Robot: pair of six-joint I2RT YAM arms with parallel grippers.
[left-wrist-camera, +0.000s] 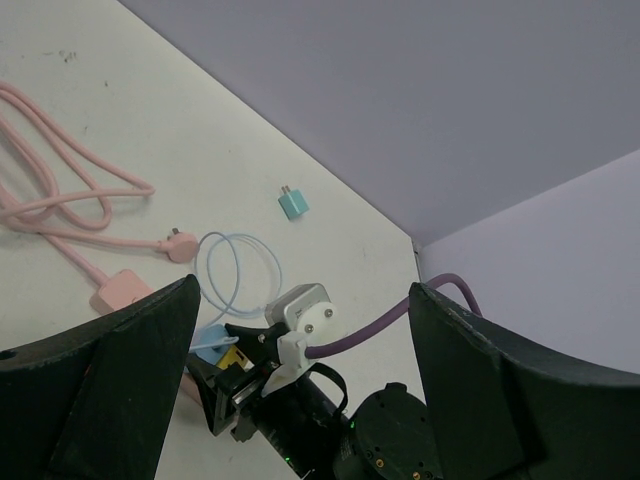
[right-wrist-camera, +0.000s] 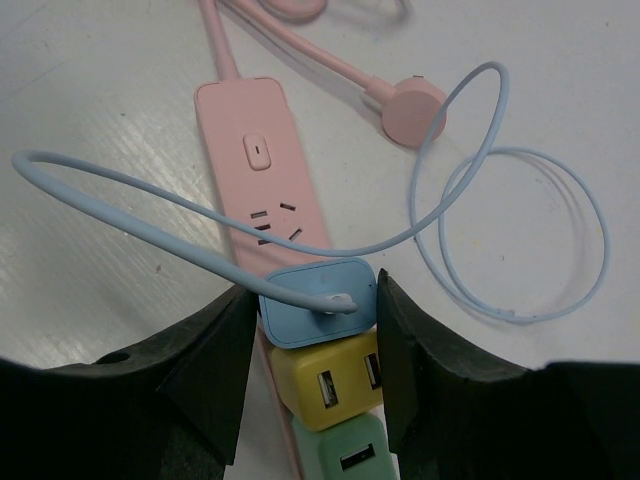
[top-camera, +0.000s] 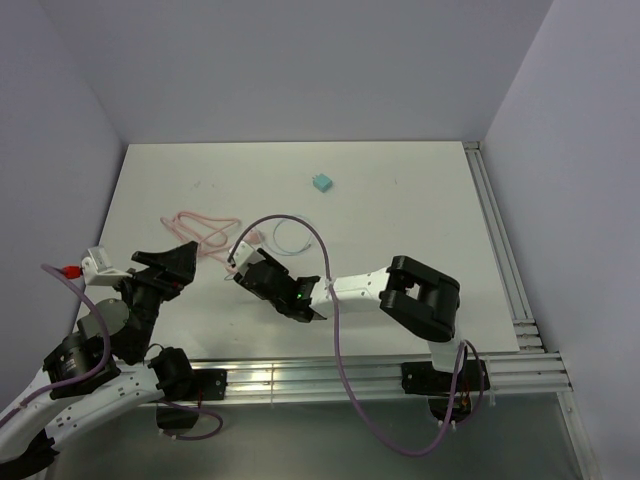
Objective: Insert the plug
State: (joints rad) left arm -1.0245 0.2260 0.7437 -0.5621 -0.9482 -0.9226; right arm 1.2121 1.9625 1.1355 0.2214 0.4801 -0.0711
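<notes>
The left pincer point(top-camera: 170, 262) hangs wide open above the counter point(top-camera: 400, 200) and holds nothing. Just right of it lies the pink strip point(right-wrist-camera: 255, 170), with one socket free. The right pincer point(right-wrist-camera: 314, 298) is closed on the sides of the blue plug point(right-wrist-camera: 300, 312), which sits over the strip just beside that socket, touching a yellow adapter point(right-wrist-camera: 330, 385). Farther right, a teal adapter point(top-camera: 321, 183) lies alone.

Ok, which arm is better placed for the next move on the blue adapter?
Right: the right gripper is closed on the blue adapter sitting on the pink power strip. The left gripper is open, holds nothing, and hangs off to the strip's side.
</notes>
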